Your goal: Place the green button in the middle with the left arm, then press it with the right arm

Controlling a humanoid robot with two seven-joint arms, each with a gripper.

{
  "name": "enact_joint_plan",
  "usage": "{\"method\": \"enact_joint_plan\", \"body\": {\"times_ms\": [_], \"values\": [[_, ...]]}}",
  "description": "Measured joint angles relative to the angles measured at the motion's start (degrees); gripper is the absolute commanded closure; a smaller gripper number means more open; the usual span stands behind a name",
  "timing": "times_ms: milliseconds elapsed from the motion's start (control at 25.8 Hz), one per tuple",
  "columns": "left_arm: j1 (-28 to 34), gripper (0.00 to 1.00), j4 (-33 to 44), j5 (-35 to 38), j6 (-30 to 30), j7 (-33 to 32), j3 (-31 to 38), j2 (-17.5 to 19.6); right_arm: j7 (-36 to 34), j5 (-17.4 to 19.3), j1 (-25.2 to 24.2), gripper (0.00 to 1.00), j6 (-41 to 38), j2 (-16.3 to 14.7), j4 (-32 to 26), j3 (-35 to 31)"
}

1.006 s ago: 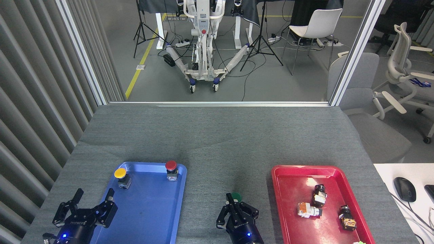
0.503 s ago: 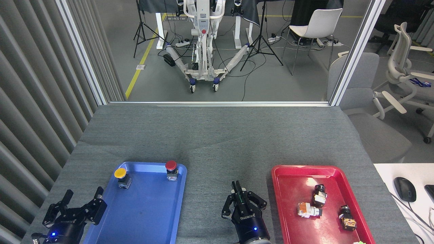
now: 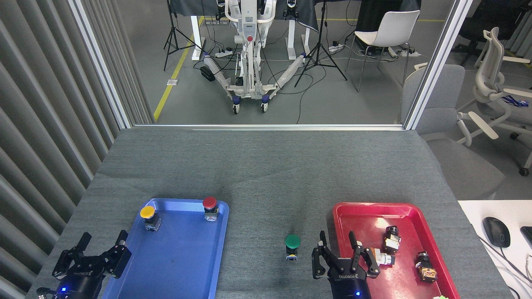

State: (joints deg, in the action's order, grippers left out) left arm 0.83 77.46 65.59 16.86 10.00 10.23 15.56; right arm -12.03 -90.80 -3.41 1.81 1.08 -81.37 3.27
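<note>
The green button (image 3: 292, 244) stands upright on the bare grey tabletop (image 3: 266, 174), in the middle between the two trays, with nothing touching it. My right gripper (image 3: 336, 237) is open just to its right, over the left rim of the red tray (image 3: 374, 206), and holds nothing. My left gripper (image 3: 104, 238) is open and empty at the lower left, beside the left edge of the blue tray (image 3: 183, 265).
A yellow button (image 3: 148, 214) and a red button (image 3: 210, 205) stand at the far end of the blue tray. Several small switch parts (image 3: 390, 238) lie in the red tray. A computer mouse (image 3: 496, 231) sits on a white desk at the right.
My right gripper has moved right, off the green button, and opened; the button's cap now shows uncovered. My left gripper drew back towards the lower left, then stayed still.
</note>
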Motion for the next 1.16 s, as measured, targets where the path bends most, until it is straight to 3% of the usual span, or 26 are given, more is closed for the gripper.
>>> {"method": "enact_joint_plan", "body": {"times_ms": [194, 426, 1161], "values": [[0.80, 0.00, 0.06, 0.02, 1.62, 0.48, -0.20, -0.11, -0.05, 0.06, -1.40, 0.00, 2.96, -0.63, -1.97, -2.38], [1.00, 0.00, 0.06, 0.12, 4.39, 0.58, -0.42, -0.27, 0.13, 0.29, -2.28, 0.00, 6.80, 0.79, -2.90, -2.89], [1.53, 0.00, 0.98, 0.23, 4.92, 0.50, -0.44, -0.43, 0.61, 0.36, -3.00, 0.00, 3.74, 0.36, -4.04, -2.32]]}}
